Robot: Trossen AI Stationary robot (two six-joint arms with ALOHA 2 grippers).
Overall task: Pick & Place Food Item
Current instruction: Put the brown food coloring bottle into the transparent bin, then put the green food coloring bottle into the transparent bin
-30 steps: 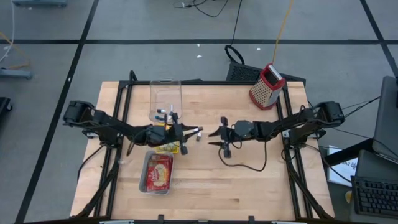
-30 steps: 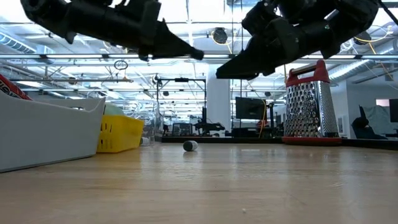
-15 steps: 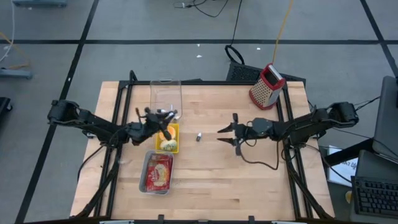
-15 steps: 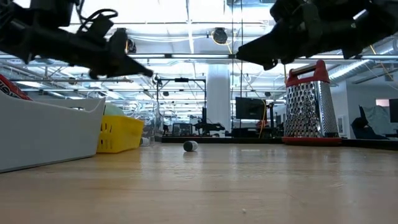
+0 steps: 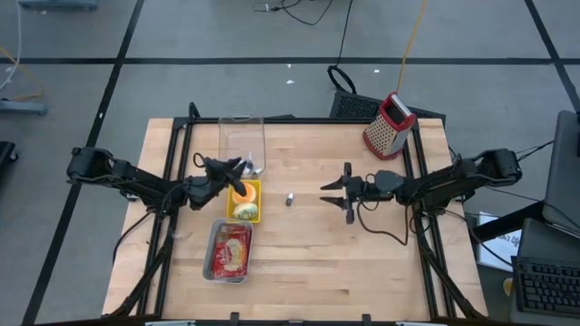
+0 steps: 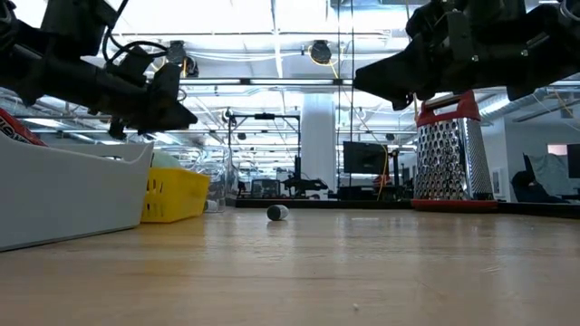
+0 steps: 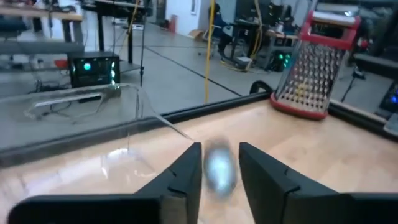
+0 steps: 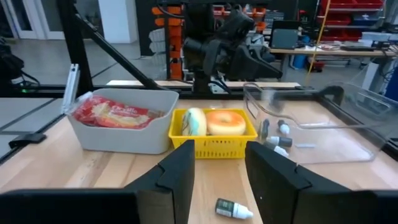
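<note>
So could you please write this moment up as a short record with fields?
left tool: above the clear container's near edge, fingers slightly apart, nothing seen held
right tool: over bare wood right of the small bottle, open, empty
yellow basket contents: a bagel and a pale food item
grey tray: holds a red packet
clear container: behind the basket
grater: upright at the table's far right corner

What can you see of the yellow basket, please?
The yellow basket is a small rectangular tray of latticed plastic. It stands upright on the wooden table, between the grey bin and the clear container. It holds a bagel and a pale round item, side by side.
</note>
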